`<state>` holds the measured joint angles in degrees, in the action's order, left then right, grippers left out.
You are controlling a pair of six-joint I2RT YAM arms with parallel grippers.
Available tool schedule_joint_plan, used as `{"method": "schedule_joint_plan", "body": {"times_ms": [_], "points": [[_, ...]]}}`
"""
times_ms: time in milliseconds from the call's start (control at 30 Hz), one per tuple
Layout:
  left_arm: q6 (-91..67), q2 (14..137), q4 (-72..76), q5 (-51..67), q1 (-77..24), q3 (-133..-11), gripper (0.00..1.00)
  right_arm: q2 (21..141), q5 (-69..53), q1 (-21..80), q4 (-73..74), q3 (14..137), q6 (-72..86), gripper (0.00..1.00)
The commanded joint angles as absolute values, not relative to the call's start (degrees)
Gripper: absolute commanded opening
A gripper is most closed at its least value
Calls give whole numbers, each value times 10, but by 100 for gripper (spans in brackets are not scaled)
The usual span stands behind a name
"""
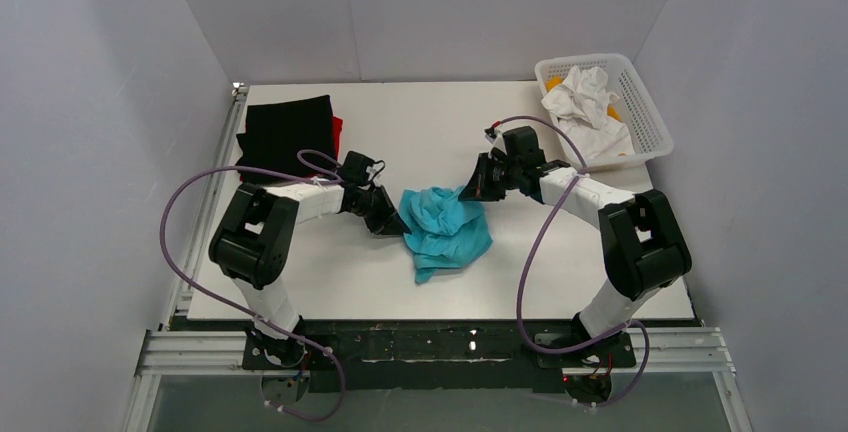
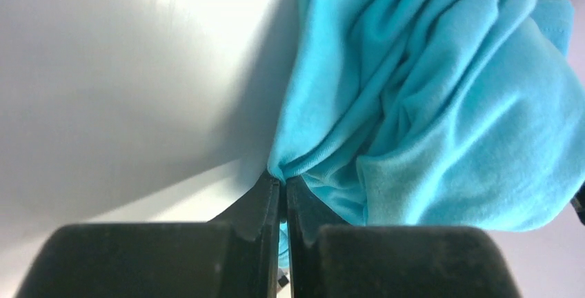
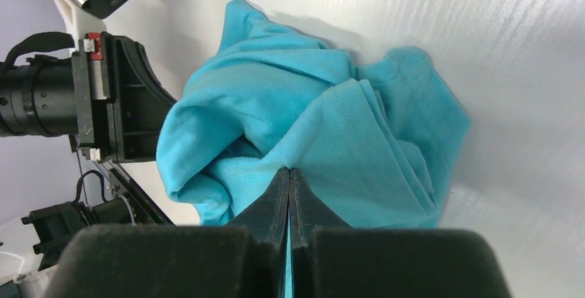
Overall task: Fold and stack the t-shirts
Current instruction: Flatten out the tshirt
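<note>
Both tools pinch the crumpled turquoise t-shirt (image 1: 447, 227) at the middle of the desk (image 1: 420, 132) in the top view, with the left tool (image 1: 392, 223) and the right tool (image 1: 472, 190) on opposite edges. Left wrist view: jaws clamp a fold. Right wrist view: likewise. Step in hand: grasp. The next move probably calls for drawing the edges apart to spread the shirt flat.

The bench (image 1: 430, 122) carries three t-shirts: one turquoise t-shirt (image 1: 445, 227), crumpled; one black t-shirt (image 1: 288, 132), folded flat; and one red t-shirt (image 1: 337, 134), visible only as an edge beside the black one. There is one white mesh basket (image 1: 650, 130), containing one bundle of white cloth (image 1: 585, 102). Two end effectors are in view: one left end effector (image 1: 395, 224) and one right end effector (image 1: 468, 192).
</note>
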<state>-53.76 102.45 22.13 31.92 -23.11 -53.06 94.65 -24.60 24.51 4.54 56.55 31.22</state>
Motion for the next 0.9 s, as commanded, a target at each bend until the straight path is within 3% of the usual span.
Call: {"method": "schedule_joint_plan", "body": {"times_ms": [0,267,500,867], "points": [[-500,971,114,280,-234,-523,0,923,-262,250,8,558,308,1],[-474,942,48,258,-234,-538,0,889,-164,264,57,562,269,1],[-392,808,-175,43,-234,-597,0,825,144,259,167,553,236,1],[-331,652,-324,-135,-230,-679,0,719,254,200,227,530,215,1]]}}
